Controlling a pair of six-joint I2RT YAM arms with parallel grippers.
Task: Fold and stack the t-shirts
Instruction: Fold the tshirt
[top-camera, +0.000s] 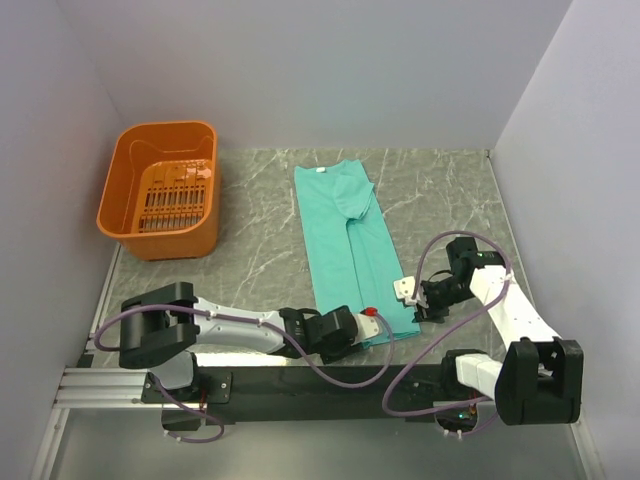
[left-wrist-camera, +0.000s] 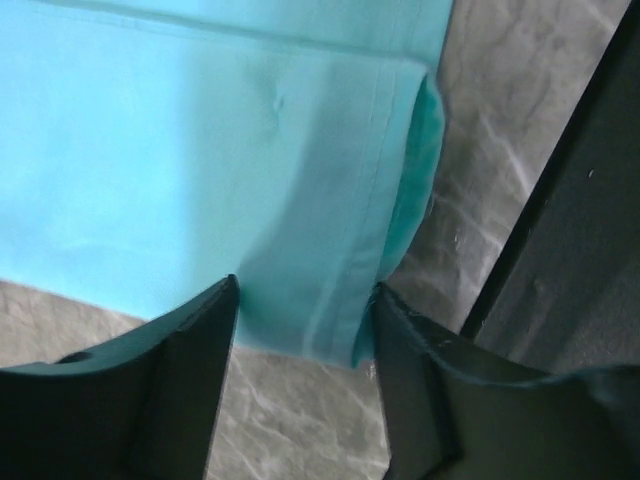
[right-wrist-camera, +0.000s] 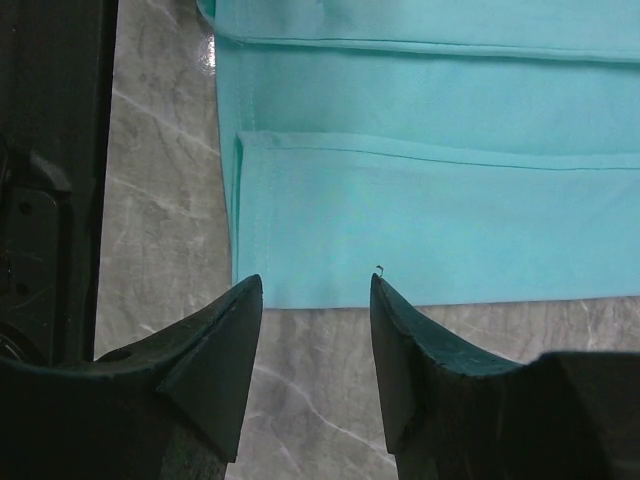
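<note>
Top external: teal-green thin cotton t-shirt, long folded strip, centre of grey marbled table. Left gripper at its 6 o'clock hem, right gripper at 5 o'clock corner, both spread, empty. Fabric looks light, limp: pinch hem corners.

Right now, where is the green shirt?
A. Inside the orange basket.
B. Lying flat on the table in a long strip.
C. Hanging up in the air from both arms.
B: the shirt lies flat on the table as a long narrow strip, with the basket off to its side.
</note>
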